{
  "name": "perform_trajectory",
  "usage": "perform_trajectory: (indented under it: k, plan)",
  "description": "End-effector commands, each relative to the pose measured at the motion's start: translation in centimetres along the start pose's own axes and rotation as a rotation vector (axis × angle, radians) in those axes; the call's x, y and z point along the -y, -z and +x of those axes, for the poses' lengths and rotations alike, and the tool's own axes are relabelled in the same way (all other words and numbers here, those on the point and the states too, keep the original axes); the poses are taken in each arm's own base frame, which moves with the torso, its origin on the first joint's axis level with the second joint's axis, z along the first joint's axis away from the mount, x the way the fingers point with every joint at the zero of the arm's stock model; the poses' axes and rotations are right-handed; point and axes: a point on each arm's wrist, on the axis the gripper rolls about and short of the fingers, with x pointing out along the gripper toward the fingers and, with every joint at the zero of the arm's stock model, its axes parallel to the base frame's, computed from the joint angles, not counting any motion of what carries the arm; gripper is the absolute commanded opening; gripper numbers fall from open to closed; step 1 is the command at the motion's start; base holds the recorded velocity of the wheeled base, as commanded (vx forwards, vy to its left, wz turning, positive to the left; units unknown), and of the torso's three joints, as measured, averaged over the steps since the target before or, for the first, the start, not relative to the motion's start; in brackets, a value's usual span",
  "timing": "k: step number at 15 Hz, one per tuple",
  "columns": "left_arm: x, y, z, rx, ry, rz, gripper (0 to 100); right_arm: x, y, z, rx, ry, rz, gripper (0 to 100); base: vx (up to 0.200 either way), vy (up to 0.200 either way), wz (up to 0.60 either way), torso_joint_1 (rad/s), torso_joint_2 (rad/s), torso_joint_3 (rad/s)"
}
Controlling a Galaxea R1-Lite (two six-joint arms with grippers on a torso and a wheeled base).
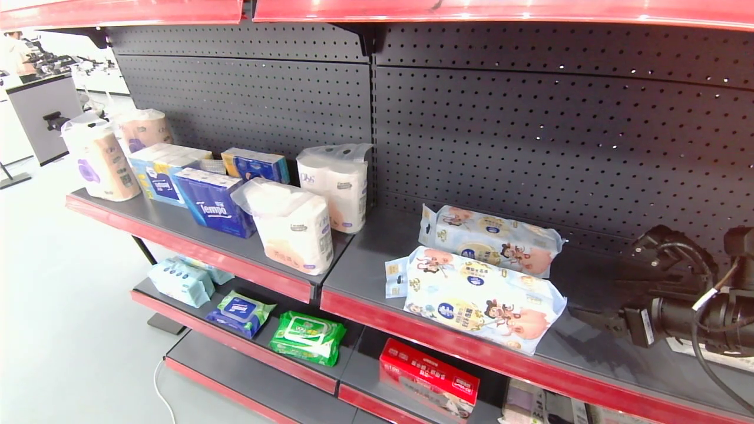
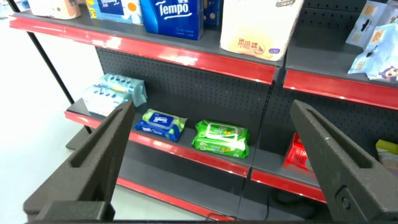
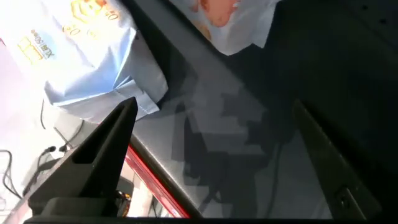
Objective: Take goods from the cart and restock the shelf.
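Two flat tissue packs with cartoon prints lie on the middle shelf board (image 1: 377, 259), one at the back (image 1: 489, 238) and one at the front edge (image 1: 480, 300). My right gripper (image 1: 615, 285) hovers low over the bare board just right of them. It is open with nothing between its fingers; the right wrist view has the gripper (image 3: 214, 104) above the dark board, the front pack (image 3: 81, 56) beside it. My left gripper (image 2: 212, 107) is open and holds nothing, out in front of the lower shelves.
Toilet roll packs (image 1: 294, 227) and blue tissue boxes (image 1: 212, 203) fill the shelf's left section. On the lower shelf lie pale blue wipes (image 2: 115, 93), a blue pack (image 2: 160, 121), a green pack (image 2: 221, 138) and a red box (image 1: 429, 372). Pegboard (image 1: 530, 129) backs the shelf.
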Motion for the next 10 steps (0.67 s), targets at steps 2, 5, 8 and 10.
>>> perform_trajectory:
  k: [2,5,8,10]
  plan:
    - [0.00,-0.01,0.01,-0.001,0.000,0.000,100,-0.41,0.09,0.62,-0.015,-0.027,-0.015,100,0.000,0.000,0.00,0.000,0.00,0.000]
    - [0.00,-0.01,0.01,-0.001,0.000,0.000,100,-0.64,-0.12,0.94,-0.015,-0.041,-0.024,100,0.000,0.000,0.00,0.000,0.00,0.000]
    - [0.00,-0.01,0.01,-0.001,0.000,0.000,100,-0.60,-0.24,1.17,-0.015,-0.043,-0.021,100,0.000,0.000,0.00,0.000,0.00,0.000]
    - [0.00,-0.01,0.01,-0.001,0.000,0.000,100,-0.79,-0.32,1.31,-0.015,-0.053,-0.025,100,0.000,0.000,0.00,0.000,0.00,0.000]
